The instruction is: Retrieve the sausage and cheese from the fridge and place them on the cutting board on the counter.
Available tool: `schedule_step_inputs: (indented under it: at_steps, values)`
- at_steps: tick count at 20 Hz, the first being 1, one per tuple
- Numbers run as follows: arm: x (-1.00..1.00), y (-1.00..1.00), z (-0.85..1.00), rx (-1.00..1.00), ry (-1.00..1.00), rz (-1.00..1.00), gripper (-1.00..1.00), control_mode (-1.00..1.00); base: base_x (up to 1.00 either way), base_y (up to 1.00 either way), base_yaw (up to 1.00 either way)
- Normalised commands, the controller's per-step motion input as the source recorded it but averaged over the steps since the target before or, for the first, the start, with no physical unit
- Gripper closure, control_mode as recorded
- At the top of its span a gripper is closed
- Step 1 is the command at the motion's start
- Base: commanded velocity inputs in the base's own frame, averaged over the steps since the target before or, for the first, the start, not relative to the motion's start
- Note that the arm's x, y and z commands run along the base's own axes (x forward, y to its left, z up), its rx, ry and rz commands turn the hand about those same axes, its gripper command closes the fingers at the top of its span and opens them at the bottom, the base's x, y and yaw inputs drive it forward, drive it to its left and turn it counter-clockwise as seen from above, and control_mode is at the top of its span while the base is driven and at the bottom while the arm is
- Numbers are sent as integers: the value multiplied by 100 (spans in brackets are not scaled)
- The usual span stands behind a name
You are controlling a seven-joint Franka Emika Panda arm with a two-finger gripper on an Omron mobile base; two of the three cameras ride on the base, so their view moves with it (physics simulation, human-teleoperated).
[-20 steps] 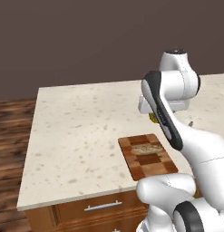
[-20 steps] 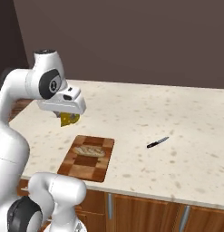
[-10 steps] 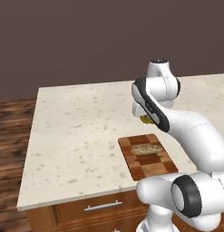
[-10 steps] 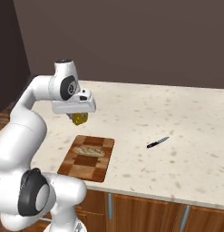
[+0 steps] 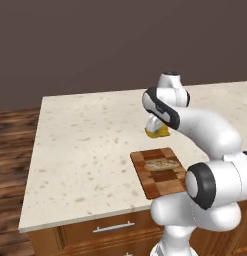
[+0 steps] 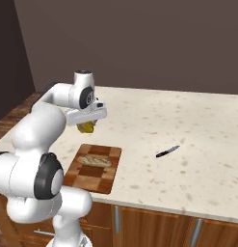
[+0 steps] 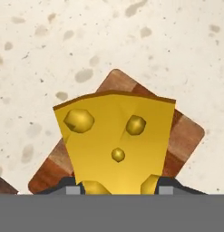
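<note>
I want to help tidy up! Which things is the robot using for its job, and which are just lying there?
For the job:
- cheese, held in the tool
- cutting board
- counter

Just lying about:
- knife, on the counter away from the board

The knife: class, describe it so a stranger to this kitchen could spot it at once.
Start at the wide beige counter, then find the checkered cutting board near its front edge. The knife lies flat on the bare stone off to the board's side, apart from it. It is small, thin and dark, unlike the yellow cheese in the gripper.
</note>
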Motion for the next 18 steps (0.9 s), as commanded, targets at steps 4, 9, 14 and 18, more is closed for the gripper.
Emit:
schedule_step_inputs:
  at_steps: [4, 9, 14, 18]
  values:
    - [35, 0, -35, 0, 4, 53, 100, -100, 0, 0, 0]
    - [36, 0, -33, 0, 5, 44, 100, -100, 0, 0, 0]
    - [52, -3, -42, 0, 7, 33, 100, -100, 0, 0, 0]
    - [50, -3, -45, 0, 4, 22, 100, -100, 0, 0, 0]
